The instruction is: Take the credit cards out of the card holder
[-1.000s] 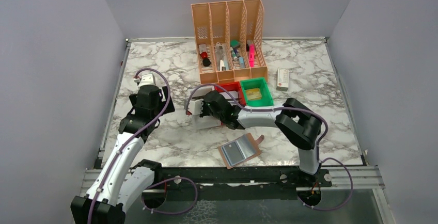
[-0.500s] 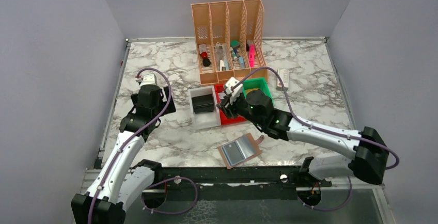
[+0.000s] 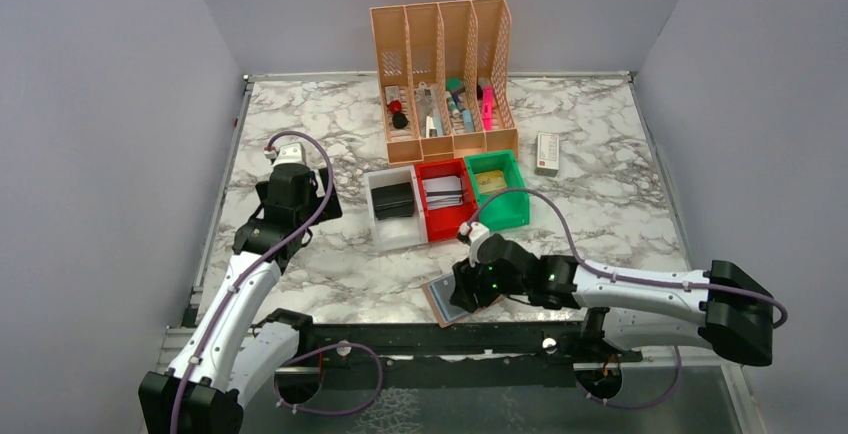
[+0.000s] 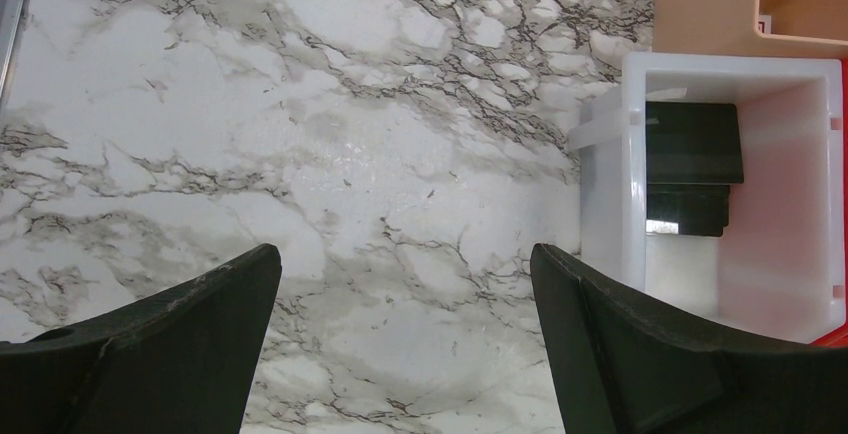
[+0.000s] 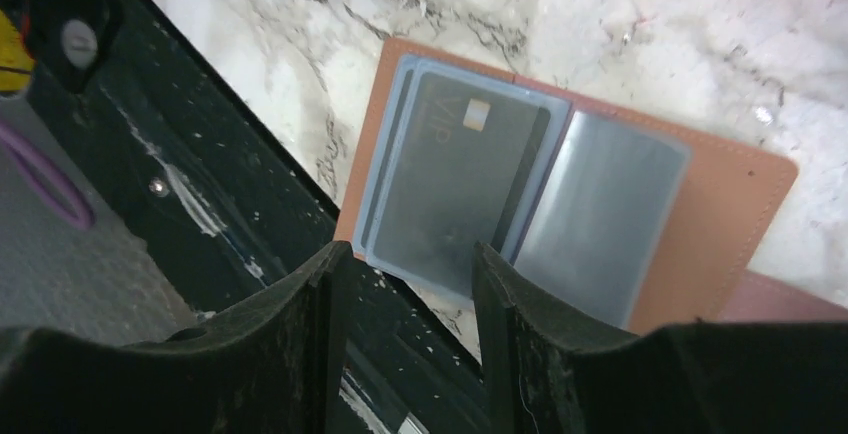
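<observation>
The tan-brown card holder point(image 5: 735, 209) lies open at the table's near edge, its corner over the black rail. In its left clear sleeve sits a dark credit card point(image 5: 455, 179) marked VIP. My right gripper point(image 5: 405, 264) hovers open just above the holder's near left corner, with nothing between its fingers. In the top view the right gripper point(image 3: 468, 284) covers most of the card holder point(image 3: 441, 304). My left gripper point(image 4: 405, 264) stands wide open over bare marble, left of the white bin; in the top view the left gripper point(image 3: 297, 197) is at mid-left.
Three small bins stand in a row: a white bin point(image 3: 384, 231) with black blocks, a red bin point(image 3: 446, 226) with light cards, and a green bin point(image 3: 506, 212). Behind them is a peach desk organizer point(image 3: 445, 64). A small white box point(image 3: 547, 152) lies at right.
My right arm swung from the white bin, past the red one, back to the near edge over the card holder, its jaws widening. The left arm stayed still.
</observation>
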`<action>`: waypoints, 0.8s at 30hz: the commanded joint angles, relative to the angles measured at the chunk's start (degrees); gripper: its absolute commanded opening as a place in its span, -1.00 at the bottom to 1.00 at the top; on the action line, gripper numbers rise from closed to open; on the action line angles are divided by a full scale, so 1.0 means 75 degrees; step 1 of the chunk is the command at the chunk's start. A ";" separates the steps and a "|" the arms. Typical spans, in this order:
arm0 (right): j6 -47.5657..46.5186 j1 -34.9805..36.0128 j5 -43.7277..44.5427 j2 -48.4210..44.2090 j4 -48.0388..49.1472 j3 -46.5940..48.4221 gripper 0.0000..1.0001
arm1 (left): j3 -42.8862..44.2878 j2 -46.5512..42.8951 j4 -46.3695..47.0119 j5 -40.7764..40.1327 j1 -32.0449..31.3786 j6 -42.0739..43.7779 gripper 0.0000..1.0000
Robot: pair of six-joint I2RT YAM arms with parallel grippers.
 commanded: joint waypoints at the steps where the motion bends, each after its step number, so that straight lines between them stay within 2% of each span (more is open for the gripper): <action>1: 0.0665 0.0543 0.1126 0.0548 -0.0585 0.0207 0.05 | -0.0092 0.0026 0.0197 0.0134 0.0036 0.0071 0.97; 9: 0.0546 0.1048 0.2165 0.1513 -0.0882 0.0581 0.08 | -0.0104 0.0142 0.0210 0.0172 0.0037 0.0041 0.97; 14: 0.0397 0.1126 0.2186 0.1980 -0.0828 0.0717 0.07 | -0.0104 0.0171 0.0211 0.0198 0.0036 0.0047 0.98; 17: 0.0533 0.1218 0.2352 0.2322 -0.0982 0.0865 -0.07 | -0.0106 0.0174 0.0220 0.0221 0.0036 0.0053 0.97; 24: 0.1041 0.1259 0.2618 0.2562 -0.1144 0.1014 -0.70 | -0.0127 0.0142 0.0237 0.0263 0.0036 0.0064 0.97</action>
